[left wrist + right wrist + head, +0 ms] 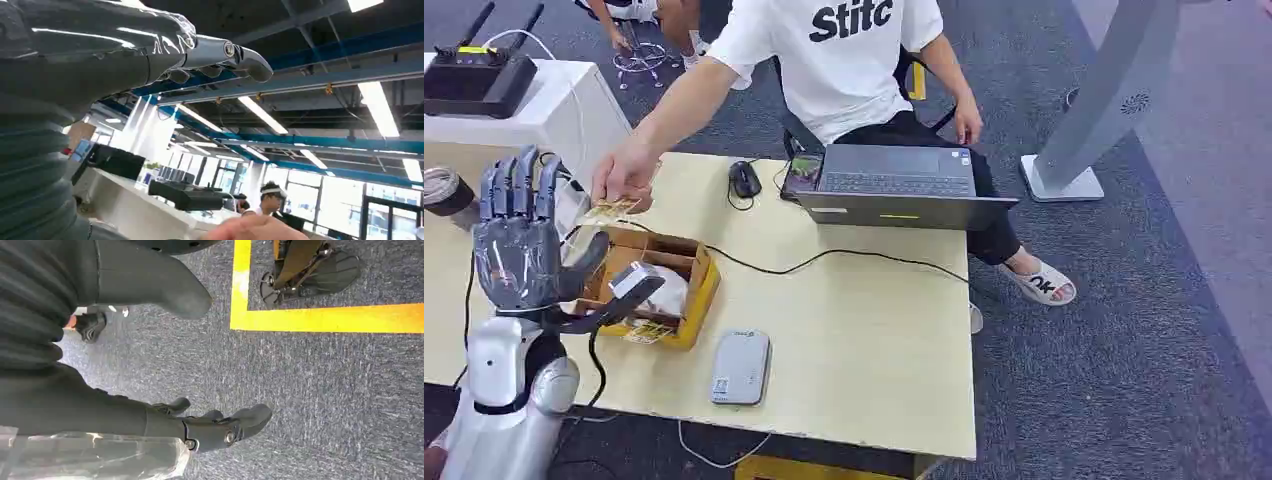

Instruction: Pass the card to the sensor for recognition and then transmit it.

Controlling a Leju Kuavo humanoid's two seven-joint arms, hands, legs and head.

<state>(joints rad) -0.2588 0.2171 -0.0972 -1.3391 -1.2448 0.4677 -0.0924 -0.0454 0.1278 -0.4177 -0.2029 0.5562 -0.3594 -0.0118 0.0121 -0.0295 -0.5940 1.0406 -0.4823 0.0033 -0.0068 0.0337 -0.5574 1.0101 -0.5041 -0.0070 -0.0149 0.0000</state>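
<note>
Two hands met over the table's far-left part in the head view: the robot's left hand (pixel 519 240), raised with fingers upright and spread and thumb out, holding nothing, and a person's hand (pixel 624 180) just beyond it, holding out the card (pixel 609 211) above the far edge of the open cardboard box (pixel 696 280). The grey sensor (pixel 740 367) lay flat near the table's (pixel 854 330) front edge, well apart from the card, and a laptop (pixel 894 185) and mouse (pixel 744 178) sat along the far edge. From the left wrist, the same hand's fingers (pixel 240 56) reached out straight against ceiling lights, nothing between them, with a blurred bit of the person's hand (pixel 255 231) low in the frame. From the right wrist, the right hand (pixel 215 430) hung over grey carpet beside a yellow floor line (pixel 320 317), fingers loosely apart and holding nothing. The step in hand looked like taking the card from the person, not yet done. The next move would probably call for closing thumb and fingers on the card's edge, then carrying it down toward the front edge to the sensor.
</note>
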